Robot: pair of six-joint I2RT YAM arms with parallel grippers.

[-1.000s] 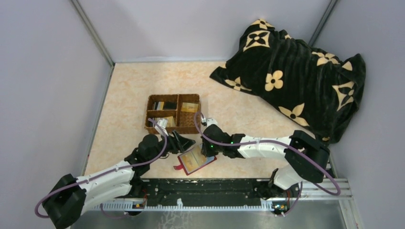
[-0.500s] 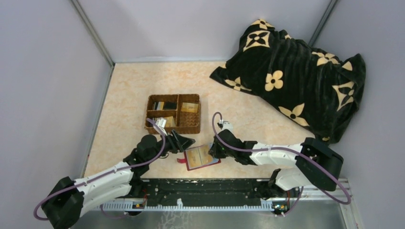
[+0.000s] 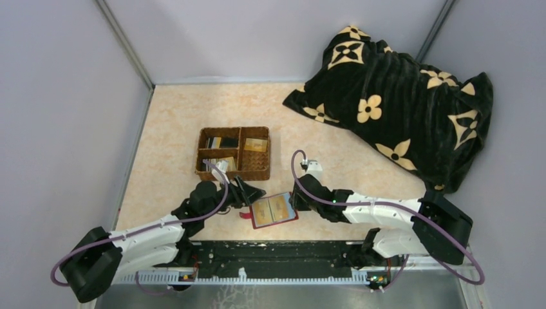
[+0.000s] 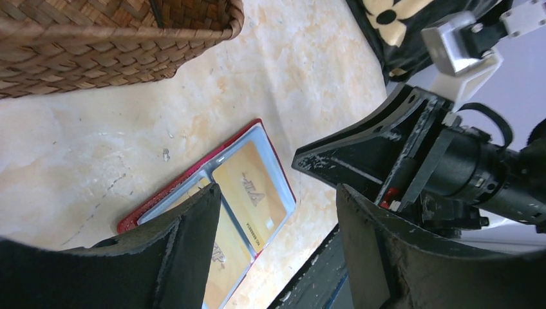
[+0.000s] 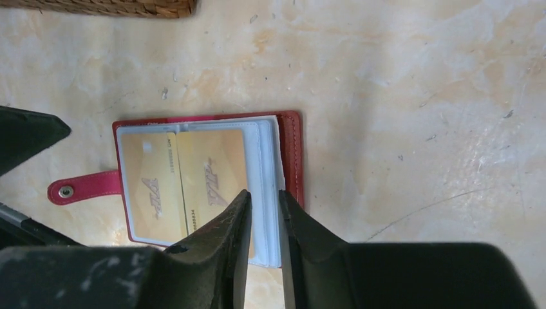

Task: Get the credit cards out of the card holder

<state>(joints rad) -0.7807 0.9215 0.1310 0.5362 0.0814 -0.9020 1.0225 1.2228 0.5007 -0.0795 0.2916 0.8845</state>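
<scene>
Under the right gripper (image 5: 263,196), fingers narrowly parted, lies the open red card holder (image 3: 273,210). The left gripper (image 4: 278,193) gapes wide just beside it.

Red card holder (image 5: 293,161), orange-yellow credit cards (image 5: 209,174), brown woven basket (image 3: 254,174), black blanket (image 3: 399,84) with cream flowers

My left arm (image 3: 145,233) lies low, reaching toward the middle, and my left gripper (image 4: 277,193) has its fingers wide apart. My right arm (image 3: 376,209) reaches in low from the other side, and my right gripper (image 5: 261,196) has only a thin gap
</scene>
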